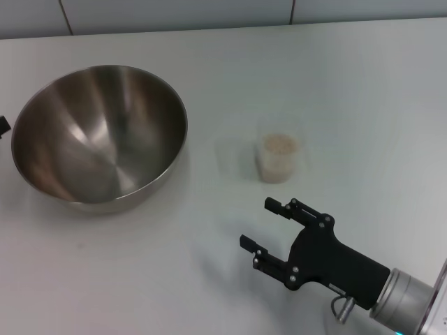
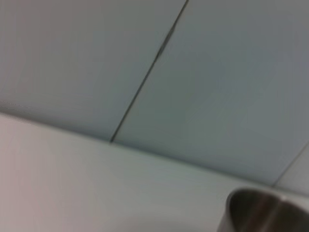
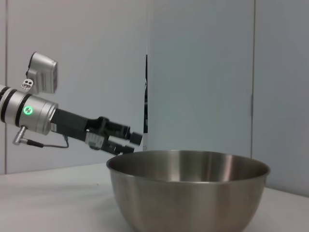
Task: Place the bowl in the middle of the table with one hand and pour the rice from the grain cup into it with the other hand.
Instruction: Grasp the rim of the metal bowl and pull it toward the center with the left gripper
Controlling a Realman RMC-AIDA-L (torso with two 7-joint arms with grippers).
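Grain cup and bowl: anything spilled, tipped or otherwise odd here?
Nothing stands out. The grain cup stands upright with the rice inside, and no grains show on the table. The bowl sits upright and empty, left of centre.

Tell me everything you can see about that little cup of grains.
The grain cup is small, clear and thin-walled, seemingly plastic, standing upright on the table. Pale rice fills it about halfway. It stands apart from the bowl, on its right. Nothing grips it; the right gripper is open, just short of it.
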